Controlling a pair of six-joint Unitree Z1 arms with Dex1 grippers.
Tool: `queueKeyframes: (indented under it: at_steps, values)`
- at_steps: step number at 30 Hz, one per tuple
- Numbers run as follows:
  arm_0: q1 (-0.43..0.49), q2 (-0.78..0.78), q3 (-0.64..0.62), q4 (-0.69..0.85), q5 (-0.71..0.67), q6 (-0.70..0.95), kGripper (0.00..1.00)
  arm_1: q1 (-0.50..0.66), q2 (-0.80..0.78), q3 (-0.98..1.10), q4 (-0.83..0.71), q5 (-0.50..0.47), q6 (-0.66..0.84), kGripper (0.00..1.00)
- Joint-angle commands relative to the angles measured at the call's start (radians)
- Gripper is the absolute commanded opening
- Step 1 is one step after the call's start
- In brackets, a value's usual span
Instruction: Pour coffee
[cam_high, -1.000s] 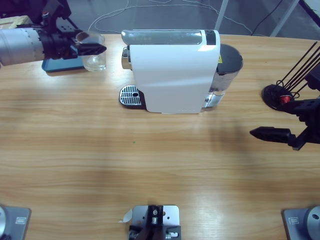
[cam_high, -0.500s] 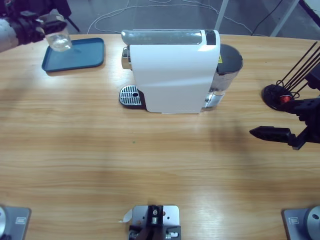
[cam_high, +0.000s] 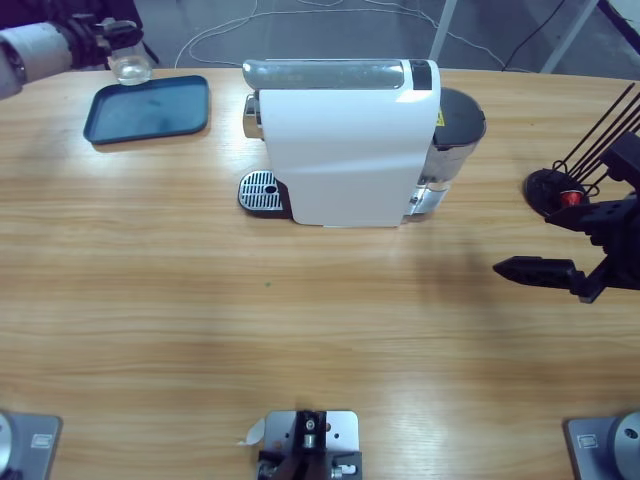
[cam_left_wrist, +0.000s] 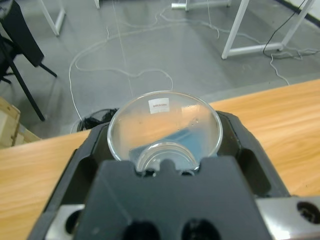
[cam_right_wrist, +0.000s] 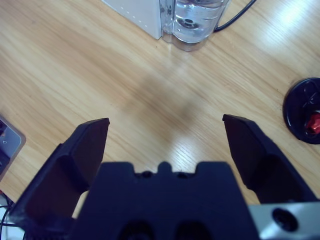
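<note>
wooden tabletop (cam_high: 300, 330) now bare of the clear glass cup (cam_high: 130, 66); left tool (cam_high: 105, 33), clamped round it, holds it up near the blue tray (cam_high: 150, 108); right tool (cam_high: 545, 270) gapes empty.

I've got a clear glass (cam_high: 130, 66) with a small white label, far left, in my black left gripper (cam_high: 118, 40) on its silver-grey arm. Dark blue tray (cam_high: 148, 108) just beside it. Centre, the coffee machine (cam_high: 345, 145): white body, silvery top band, a black panel at its right end, chrome drip grid with a slotted pattern. See-through water tank (cam_right_wrist: 196, 20) behind it. Warm honey-coloured worktop (cam_high: 250, 330) with long wood grain streaks. My black right gripper (cam_high: 540, 271) sits right; far right, a black stand (cam_high: 560, 192) with one red spot. Grey floor beyond.
</note>
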Motion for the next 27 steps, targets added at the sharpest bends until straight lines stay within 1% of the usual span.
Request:
queueKeyframes:
  at_steps: [1,3,9,14,19,27]
  values:
    - [-0.018,0.031,-0.045,0.182,0.014,-0.005,0.0,0.011,0.02,0.027,-0.007,-0.006,0.003,1.0]
    - [-0.018,0.031,-0.071,0.249,0.016,-0.007,0.0,0.011,0.019,0.028,-0.007,-0.006,0.003,1.0]
    - [-0.02,0.041,-0.127,0.348,0.039,-0.008,0.0,0.011,0.021,0.027,-0.009,-0.008,0.003,1.0]
    - [-0.02,0.039,-0.135,0.399,0.053,-0.008,0.0,0.011,0.021,0.028,-0.009,-0.01,0.003,1.0]
    - [-0.02,0.04,-0.145,0.433,0.057,-0.008,0.0,0.011,0.02,0.028,-0.009,-0.011,0.003,1.0]
    - [-0.02,0.041,-0.146,0.439,0.056,-0.007,0.0,0.011,0.021,0.028,-0.009,-0.011,0.003,1.0]
